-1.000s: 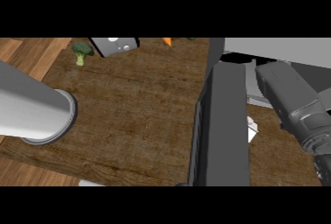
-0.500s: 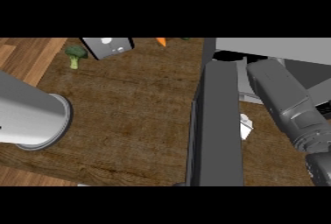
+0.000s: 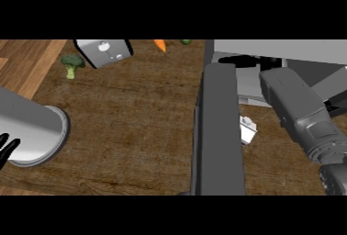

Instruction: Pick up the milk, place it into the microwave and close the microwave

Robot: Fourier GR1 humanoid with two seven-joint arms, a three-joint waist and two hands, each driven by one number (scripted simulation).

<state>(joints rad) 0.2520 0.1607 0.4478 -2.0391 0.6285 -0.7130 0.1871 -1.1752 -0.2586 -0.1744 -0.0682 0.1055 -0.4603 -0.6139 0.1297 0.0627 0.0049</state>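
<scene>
head view: one milk, one microwave

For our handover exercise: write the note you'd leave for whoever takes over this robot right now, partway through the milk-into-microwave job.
Left hand: open, moving into view at the left edge.
Right hand: up at the microwave opening; its state is unclear.
Milk: on the counter, between the open door and the right forearm, not held.
Done: door open.
Left: pick up milk, place it inside, close door.

Dark wooden counter, lighter wood floor beyond
</scene>
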